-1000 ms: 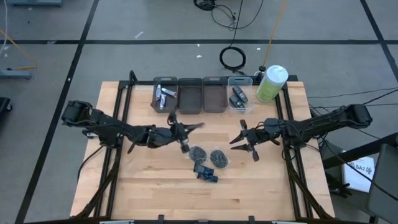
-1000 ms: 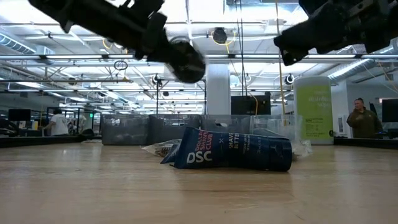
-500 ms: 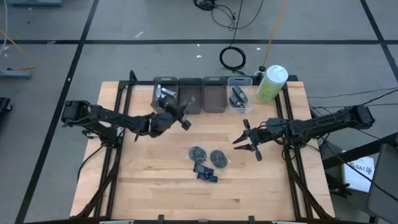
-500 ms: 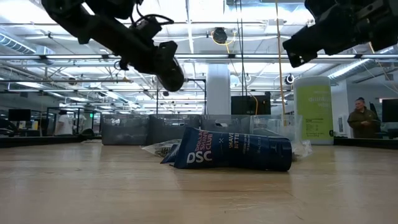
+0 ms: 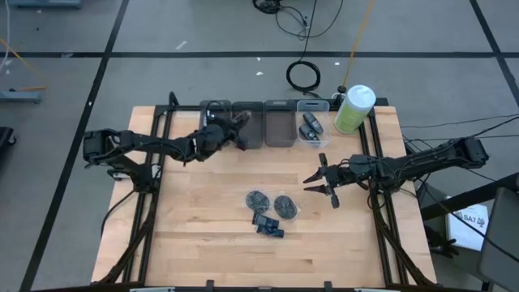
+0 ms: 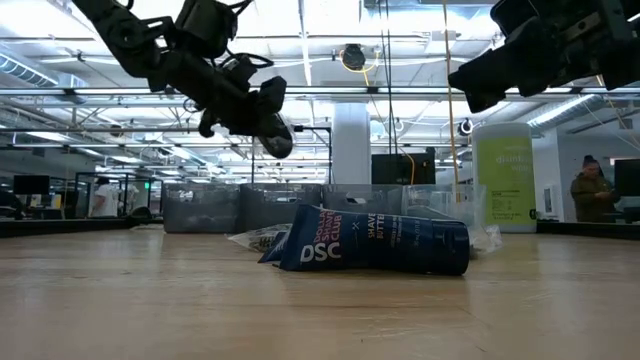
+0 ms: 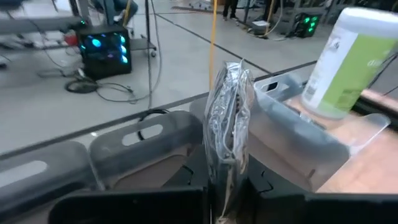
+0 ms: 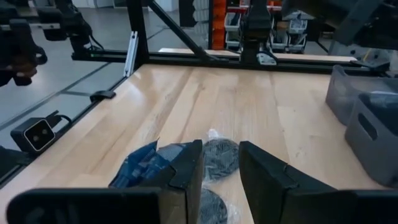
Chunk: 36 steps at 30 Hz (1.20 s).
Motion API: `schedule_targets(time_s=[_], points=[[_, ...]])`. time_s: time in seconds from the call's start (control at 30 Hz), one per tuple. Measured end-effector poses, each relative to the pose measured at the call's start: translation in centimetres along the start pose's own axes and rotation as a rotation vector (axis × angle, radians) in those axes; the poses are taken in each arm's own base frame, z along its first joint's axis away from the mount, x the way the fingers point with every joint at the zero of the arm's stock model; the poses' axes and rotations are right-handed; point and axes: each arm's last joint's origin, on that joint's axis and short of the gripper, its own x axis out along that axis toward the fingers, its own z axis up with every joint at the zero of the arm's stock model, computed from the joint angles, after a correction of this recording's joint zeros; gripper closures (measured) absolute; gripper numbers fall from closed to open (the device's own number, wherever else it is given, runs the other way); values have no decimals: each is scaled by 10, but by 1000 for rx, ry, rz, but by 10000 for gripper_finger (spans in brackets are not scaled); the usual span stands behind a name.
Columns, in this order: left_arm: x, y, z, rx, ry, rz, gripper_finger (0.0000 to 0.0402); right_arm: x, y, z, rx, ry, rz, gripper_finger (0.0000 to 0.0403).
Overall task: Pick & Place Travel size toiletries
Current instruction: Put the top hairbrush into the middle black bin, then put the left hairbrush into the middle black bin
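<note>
The wooden worktop [image 5: 203,243] carries four grey bins [image 5: 277,130] along its far edge; a green bottle [image 5: 353,109] stands beside them, two round discs [image 5: 272,201] and dark blue packets [image 5: 267,225] lie nearer.

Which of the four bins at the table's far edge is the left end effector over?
The left end effector, shut on a clear-wrapped packet, is over the second bin from the left, beside the leftmost bin.
</note>
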Motion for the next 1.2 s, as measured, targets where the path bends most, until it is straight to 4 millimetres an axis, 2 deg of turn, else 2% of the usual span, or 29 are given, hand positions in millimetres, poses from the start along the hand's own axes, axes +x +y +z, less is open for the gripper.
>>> schedule_targets(time_s=[0.1,0.2,0.53,0.73,0.93,1.2], points=[[3,5,2,-24,1,5,382,0,0,0,3,-3,11,307],[6,9,4,-70,-11,18,362,0,0,0,7,-3,14,309],[7,10,4,-88,-2,-8,225,0,0,0,8,-3,14,308],[7,10,4,-79,0,-8,170,0,0,0,8,-3,14,308],[6,9,3,-85,6,-13,147,0,0,0,8,-3,14,309],[3,-1,0,-84,79,-236,147,0,0,0,8,-3,14,308]])
